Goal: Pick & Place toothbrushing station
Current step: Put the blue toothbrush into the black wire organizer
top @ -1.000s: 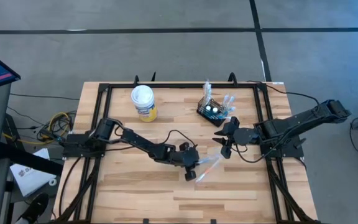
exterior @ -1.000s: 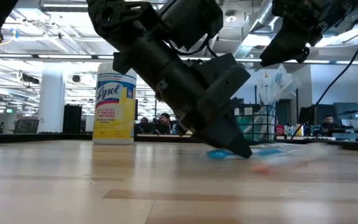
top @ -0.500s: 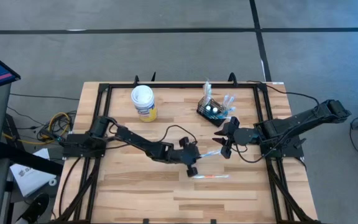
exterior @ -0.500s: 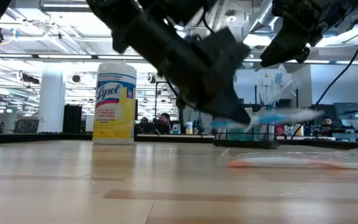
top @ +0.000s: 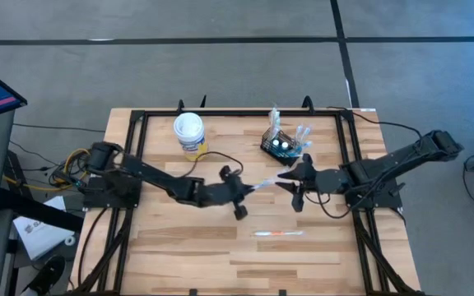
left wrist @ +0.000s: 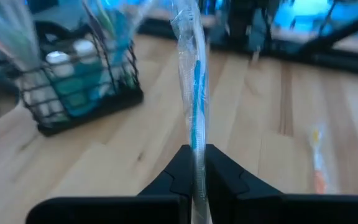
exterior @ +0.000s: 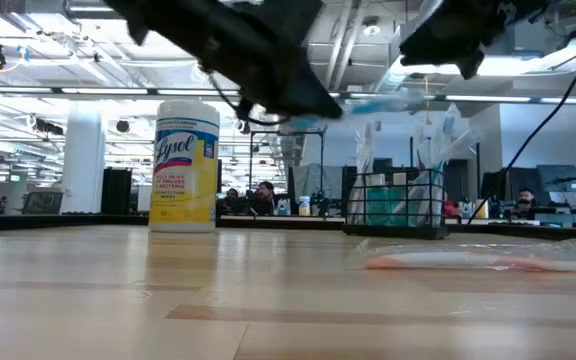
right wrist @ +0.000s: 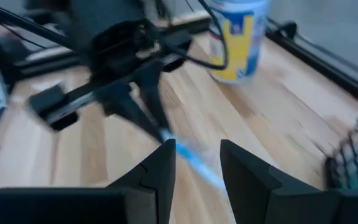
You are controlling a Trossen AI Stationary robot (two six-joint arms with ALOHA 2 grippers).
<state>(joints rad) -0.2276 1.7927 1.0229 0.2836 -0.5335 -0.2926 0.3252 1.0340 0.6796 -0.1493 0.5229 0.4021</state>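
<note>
A light wooden slatted table (top: pixel 179 247) with a black frame along its edges is carrying three items. A white-lidded yellow wipes canister (top: pixel 189 135) and the black wire-mesh caddy (top: pixel 280 145) are standing toward the far edge, well apart. A wrapped orange-handled toothbrush (top: pixel 276 233) is lying flat nearer the front.

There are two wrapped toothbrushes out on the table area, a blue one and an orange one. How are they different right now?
The blue toothbrush is pinched in the shut left gripper and held up in the air; the orange toothbrush lies flat on the table, touched by neither gripper. The blue one is near the open right gripper; the orange one lies nearer the table's front. Both are in clear wrappers.
</note>
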